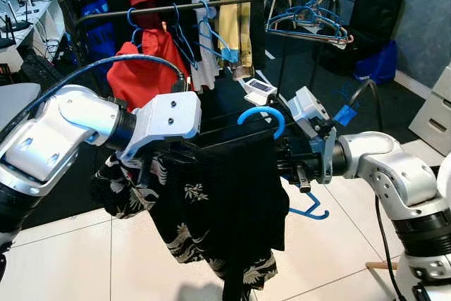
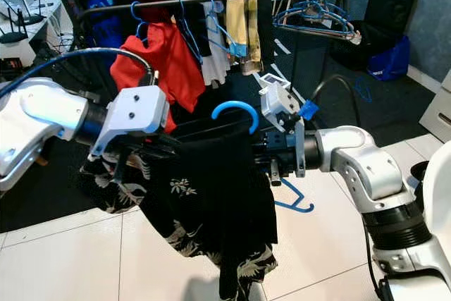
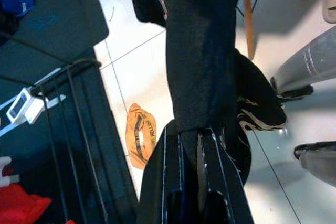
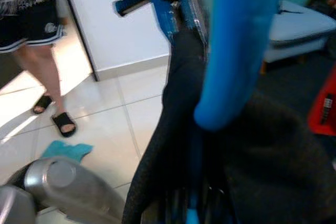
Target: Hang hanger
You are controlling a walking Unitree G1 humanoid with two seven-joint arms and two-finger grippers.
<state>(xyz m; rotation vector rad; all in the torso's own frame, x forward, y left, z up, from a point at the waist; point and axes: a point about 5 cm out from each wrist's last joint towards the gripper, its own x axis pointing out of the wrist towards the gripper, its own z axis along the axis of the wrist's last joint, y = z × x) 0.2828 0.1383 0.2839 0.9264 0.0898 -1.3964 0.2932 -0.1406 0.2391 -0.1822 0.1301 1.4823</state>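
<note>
1. Two tools holding one blue plastic hanger draped with a dark floral-print garment, raised in the middle of the scene, nearer than the clothes rail and lower than it.
2. Left tool clenched on the garment's left shoulder, black fingers pinching cloth, seen along the left wrist view.
3. Right tool clenched on the hanger's neck, close under the blue hook, cloth bunched around its fingers.
4. Hook curving upward, open end pointing down to the right, apart from the rail.
5. Likely light and stiff in the hanger; soft, limp and prone to sliding in the garment, with hem hanging far below toward the tiled floor.
6. Best hold judged to be the rigid frame near the hook, not the cloth alone.
7. Rail already crowded with a red shirt and empty blue hangers far right.
</note>
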